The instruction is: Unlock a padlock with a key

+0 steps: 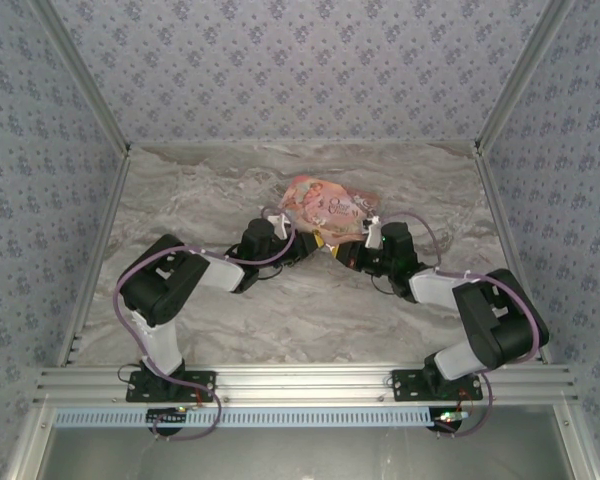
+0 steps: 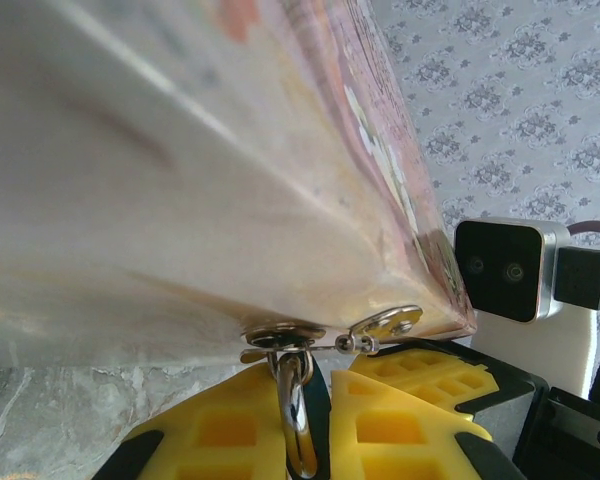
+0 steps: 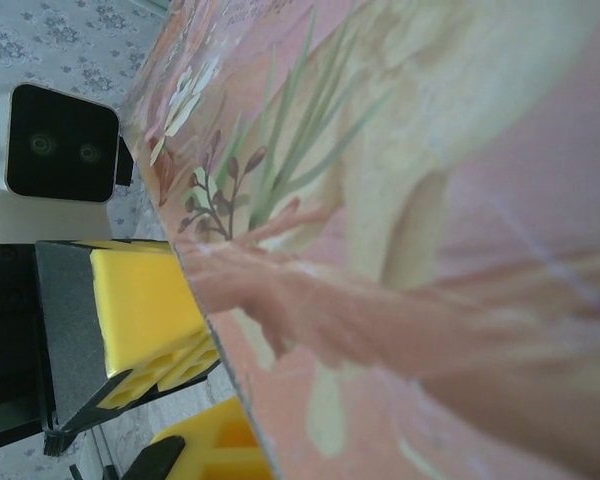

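The pink illustrated box lies tilted on the marble table, and both grippers meet at its near edge. My left gripper is shut on the padlock. Its thin silvery shackle hangs from the metal hasp on the box's edge, and its dark blue body sits between the yellow fingers. The right gripper stands just to the right of it, and its yellow finger almost touches the left one. In the right wrist view the box hides the right jaws except one fingertip. The key is hidden.
Patterned walls and metal rails enclose the marble table. The right wrist camera sits close beside the box's corner. The left wrist camera and a left finger crowd the box's edge.
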